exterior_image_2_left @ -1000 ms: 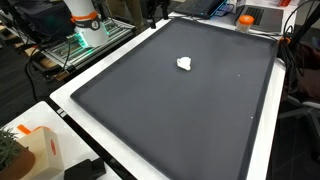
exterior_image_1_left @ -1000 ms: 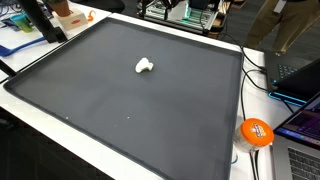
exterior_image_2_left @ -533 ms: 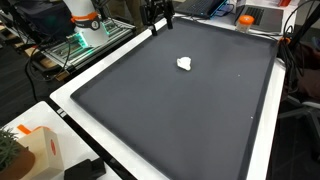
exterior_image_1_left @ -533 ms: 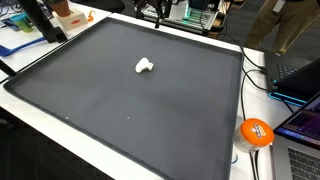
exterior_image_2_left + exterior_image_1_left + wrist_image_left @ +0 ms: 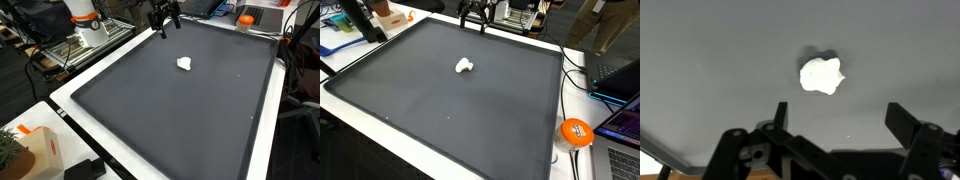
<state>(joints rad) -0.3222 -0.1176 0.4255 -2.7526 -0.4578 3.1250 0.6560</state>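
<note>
On black mat [image 5: 440, 110], off-centre twd mat's edge by the arm, well inside the border: small white lump [image 5: 464, 67], lying loose, nothing touching it. Same lump [image 5: 822, 75] in wrist view, pale blob w/ soft shadow on mat. Over that mat edge, well apart from lump: gripper [image 5: 167, 28], claw spread wide, empty btwn fingers. Off another mat corner, on white tabletop [image 5: 365, 125]: orange round obj [image 5: 576, 132].

Matt white lump [image 5: 822, 75], smooth matt dark-grey mat [image 5: 470, 110], black matt fingers [image 5: 904, 119].
</note>
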